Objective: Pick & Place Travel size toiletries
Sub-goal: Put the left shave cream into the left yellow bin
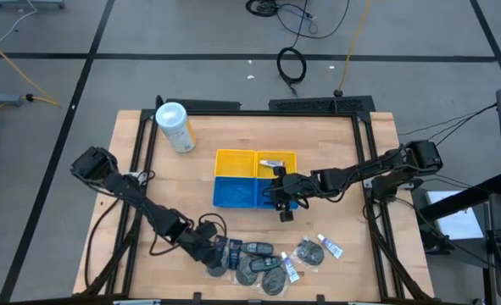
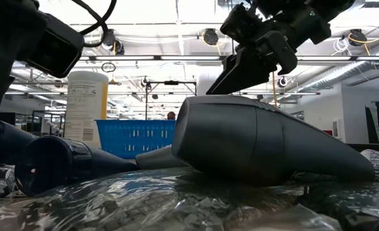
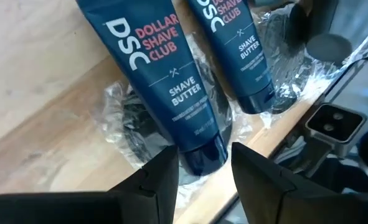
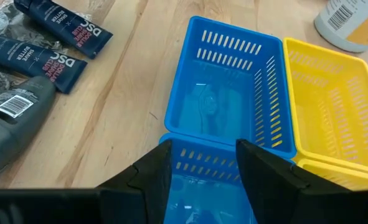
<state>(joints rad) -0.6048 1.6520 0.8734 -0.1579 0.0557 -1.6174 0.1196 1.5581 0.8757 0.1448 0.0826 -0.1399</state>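
Observation:
The toiletries lie in a pile at the table's near edge: dark blue tubes (image 1: 233, 252) (image 3: 162, 74), two grey bottles (image 1: 258, 248) (image 2: 272, 144), grey clear-wrapped rounds (image 1: 308, 252) and small white tubes (image 1: 329, 246). My left gripper (image 1: 212, 250) (image 3: 203, 152) is low at the pile's left end and open, one finger on each side of a blue tube's cap end (image 3: 202, 158). My right gripper (image 1: 284, 213) (image 4: 202, 146) hangs open and holds nothing above the near wall of the blue tray (image 1: 233, 193) (image 4: 233, 93). My left gripper has its fingers (image 3: 165, 171) on either side of the blue tube's cap end (image 3: 199, 163), coming along the tube, which lies flat on clear wrapping. I cannot tell whether the fingers touch it.
A yellow tray (image 1: 233, 161) (image 4: 339, 106) stands against the blue tray's far side, with a small piece (image 1: 273, 163) in its right compartment. A white canister with a yellow label (image 1: 175, 127) (image 2: 86, 106) stands at the far left. Bare wood lies between the trays and the pile.

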